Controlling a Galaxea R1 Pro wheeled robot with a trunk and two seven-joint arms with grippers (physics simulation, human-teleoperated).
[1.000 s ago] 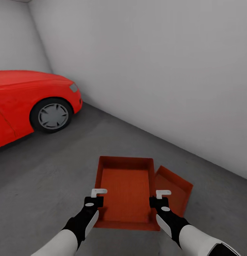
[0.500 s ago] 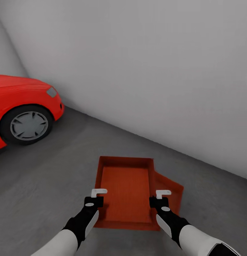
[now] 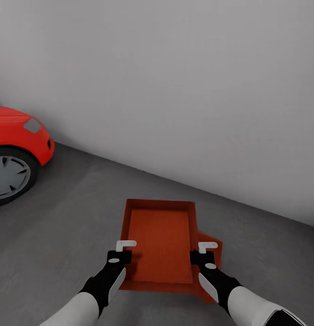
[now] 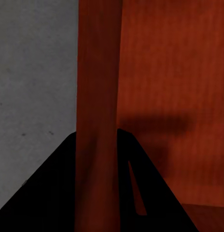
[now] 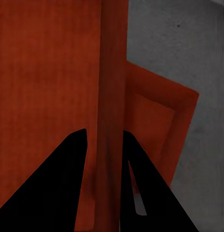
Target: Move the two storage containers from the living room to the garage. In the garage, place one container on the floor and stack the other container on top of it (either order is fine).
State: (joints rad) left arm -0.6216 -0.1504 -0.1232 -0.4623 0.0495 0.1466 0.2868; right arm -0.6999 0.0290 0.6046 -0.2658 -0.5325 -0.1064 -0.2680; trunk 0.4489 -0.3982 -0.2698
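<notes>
1. Head view: both arms carry the upper tray level over the grey floor of the garage, facing a pale wall.
2. The left gripper is clamped on the tray's left wall; the left wrist view shows that wall running between the two dark fingers.
3. The right gripper is clamped on the right wall, likewise seen between its fingers in the right wrist view.
4. The lower tray lies on the floor beneath and to the right, at an angle to the carried one; only a corner strip of it shows.
5. Change: over the last second the whole view has swung right, so the car now sits at the left edge. Less of the lower tray shows from under the carried one than before.
6. Judgement: the carried tray is closing over its target. The overlap is not yet complete and the two outlines are skewed, so alignment remains before lowering and release.
</notes>
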